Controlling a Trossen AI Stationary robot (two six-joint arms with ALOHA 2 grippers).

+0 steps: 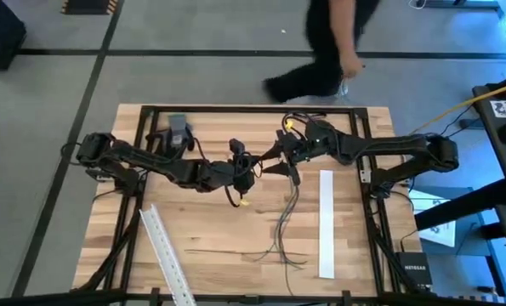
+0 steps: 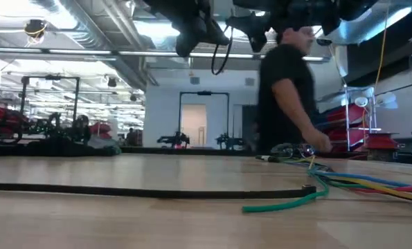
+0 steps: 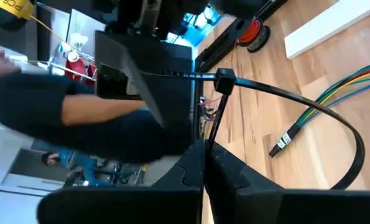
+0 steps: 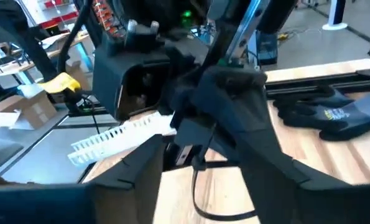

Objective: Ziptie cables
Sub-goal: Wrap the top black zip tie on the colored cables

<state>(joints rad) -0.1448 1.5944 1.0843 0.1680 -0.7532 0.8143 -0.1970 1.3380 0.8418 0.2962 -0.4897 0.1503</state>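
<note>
From above, both arms reach in over the wooden counter (image 1: 210, 229) and meet near its middle. The left fingers (image 1: 246, 163) and the right fingers (image 1: 280, 161) are just beside each other, up off the wood. The cables (image 1: 285, 223) lie on the counter below the right fingers and run away from them toward the near edge, where they spread out. One white strip (image 1: 326, 223) lies flat beside the cables, on the right arm's side. A second white strip (image 1: 167, 253) lies slanted on the left arm's side, well apart from the left fingers. A person (image 1: 329, 47) in dark clothes walks on the floor past the far edge. From counter height, both arms hang at the top, and a thin black loop (image 2: 221, 59) dangles under them. Coloured cables (image 2: 344, 181) lie on the wood, and the person (image 2: 289, 90) stands behind the counter. The left wrist camera shows the left fingers (image 3: 204, 163) pressed close on a black ziptie (image 3: 296, 102), which bends into a big loop with its small head (image 3: 224, 81) just past the fingertips. The coloured cables (image 3: 343, 93) lie on the wood beyond the loop. The right wrist camera shows the right fingers (image 4: 200, 158) wide open around the ziptie's thin black strap (image 4: 200, 193), with the left gripper touching close in front. A slotted white strip (image 4: 125, 138) lies past them, and a dark glove (image 4: 334, 115) lies on the counter off to one side.
</note>
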